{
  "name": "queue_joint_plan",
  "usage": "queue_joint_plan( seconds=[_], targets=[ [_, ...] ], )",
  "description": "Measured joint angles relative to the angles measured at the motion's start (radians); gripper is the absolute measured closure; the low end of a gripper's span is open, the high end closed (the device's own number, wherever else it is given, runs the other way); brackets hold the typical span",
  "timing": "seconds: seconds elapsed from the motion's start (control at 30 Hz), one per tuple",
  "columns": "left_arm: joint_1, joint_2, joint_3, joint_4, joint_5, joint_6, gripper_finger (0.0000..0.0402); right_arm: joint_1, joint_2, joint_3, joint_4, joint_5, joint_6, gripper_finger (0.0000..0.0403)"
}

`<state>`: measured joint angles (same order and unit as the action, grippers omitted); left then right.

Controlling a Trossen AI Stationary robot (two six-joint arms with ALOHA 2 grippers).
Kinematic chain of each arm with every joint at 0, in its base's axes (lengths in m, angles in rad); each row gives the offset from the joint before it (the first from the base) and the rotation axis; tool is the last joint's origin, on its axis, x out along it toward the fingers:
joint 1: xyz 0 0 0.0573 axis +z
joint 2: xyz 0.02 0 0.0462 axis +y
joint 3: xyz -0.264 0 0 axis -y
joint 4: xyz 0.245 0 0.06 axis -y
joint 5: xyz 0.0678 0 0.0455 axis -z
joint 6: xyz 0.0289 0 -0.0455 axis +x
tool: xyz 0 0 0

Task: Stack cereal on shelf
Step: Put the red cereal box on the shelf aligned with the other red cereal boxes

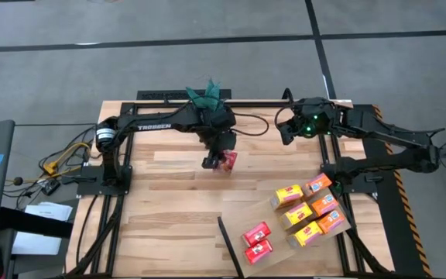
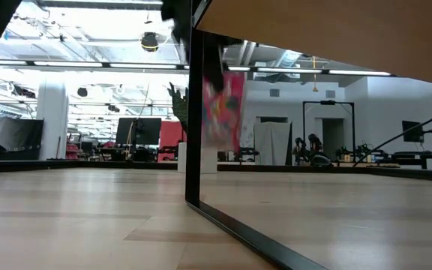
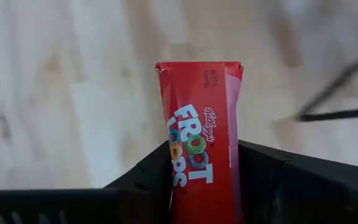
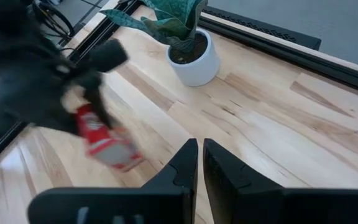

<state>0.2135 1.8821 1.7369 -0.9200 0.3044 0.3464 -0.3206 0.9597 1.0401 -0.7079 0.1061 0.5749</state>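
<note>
Clenched on the narrow sides of a red box [image 3: 201, 143]: left fingers [image 3: 142, 180], holding only its nearer end, the rest sticking out unsupported. Held clear of the counter [image 3: 55, 93], judging by the low view, near the middle and toward the back.

Farther toward the front: two more red boxes [image 1: 257, 241] lying side by side, then a cluster of yellow and orange boxes [image 1: 310, 209] at the right. Just left of the red pair, a thin dark edge, most likely the shelf [image 1: 228, 244]; hard to tell more of it from above.

At the right rear: right fingers [image 4: 182, 168], drawn nearly together on nothing, hovering idle. Beyond the left arm, a potted plant [image 4: 191, 56] at the back edge.

Likely troubles:
- With so short a bite on smooth cardboard, could pivot or slip out during the carry.
- Squeezed harder, could dent or crush.
- Swung low toward the shelf, could clip its dark edge or knock the waiting red pair askew.
- Set down tilted, could topple instead of stacking.
</note>
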Motion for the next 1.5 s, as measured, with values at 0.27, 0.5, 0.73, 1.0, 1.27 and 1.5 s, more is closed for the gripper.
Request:
queue_joint_plan(
  seconds=[0.27, 0.5, 0.73, 1.0, 1.27, 1.5],
  targets=[
    [-0.18, -0.074, 0.253, -0.257, -0.004, -0.155, 0.0278, -0.001, -0.033, 0.0, -0.047, -0.006, -0.029, 0.0351],
    [-0.415, -0.147, 0.272, -0.176, -0.414, -0.443, 0.0278, 0.0, -0.054, 0.0, -0.074, -0.014, -0.058, 0.0351],
    [-0.568, -0.086, 0.271, -0.098, -0.783, -0.682, 0.0278, 0.0, -0.059, 0.0, -0.082, -0.026, -0.093, 0.0351],
    [-0.64, -0.02, 0.27, -0.013, -0.897, -0.847, 0.0278, -0.002, -0.059, 0.0, -0.101, -0.03, -0.116, 0.0351],
    [-0.675, 0.005, 0.27, 0.053, -0.854, -0.911, 0.0278, -0.002, -0.065, 0.0, -0.105, -0.036, -0.139, 0.0351],
    [-0.7, 0.007, 0.282, 0.085, -0.835, -0.944, 0.0278, -0.002, -0.065, 0.0, -0.107, -0.036, -0.143, 0.0351]
  ],
)
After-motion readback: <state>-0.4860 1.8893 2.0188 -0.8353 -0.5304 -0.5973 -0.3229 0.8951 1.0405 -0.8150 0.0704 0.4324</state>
